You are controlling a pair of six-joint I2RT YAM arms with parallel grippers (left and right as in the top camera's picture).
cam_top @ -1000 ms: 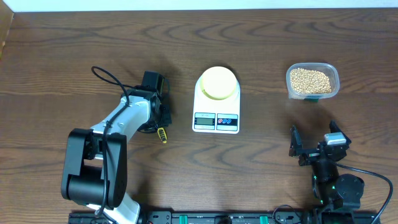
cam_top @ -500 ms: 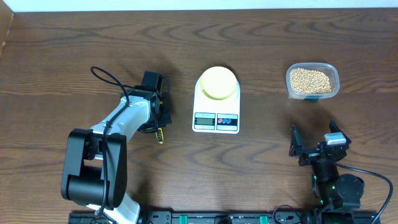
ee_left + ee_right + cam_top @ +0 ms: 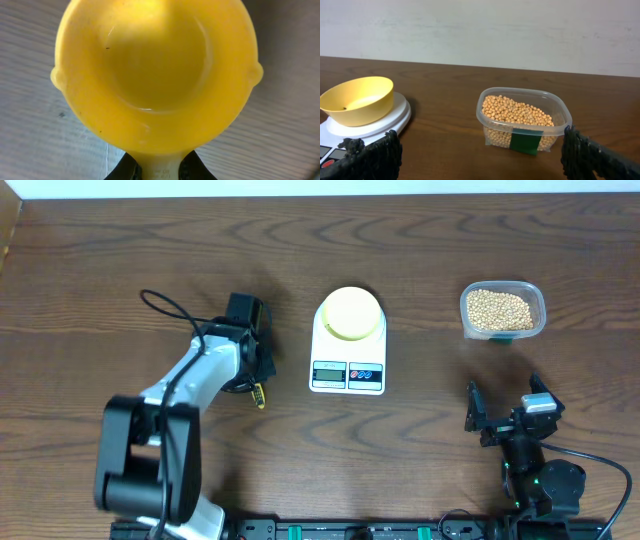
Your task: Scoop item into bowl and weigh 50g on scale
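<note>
- Closed since earlier: left gripper (image 3: pixel 157 172), now clamped on yellow scoop (image 3: pixel 155 75) handle.
- Right gripper (image 3: pixel 480 155) wide, holding nothing.
- Beans (image 3: pixel 517 112): small, round, tan, heaped in clear tub (image 3: pixel 520 92) just ahead of right gripper.
- Bowl (image 3: pixel 357 100) on scale (image 3: pixel 390 122), left of tub.

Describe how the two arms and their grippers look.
Left arm: a white link between bulky black joints, with a looping cable in black above it. Right arm: black all over, a small pale block near the wrist, and a trailing cable, also black. Both have black fingers; the right ones look rough-textured.
</note>
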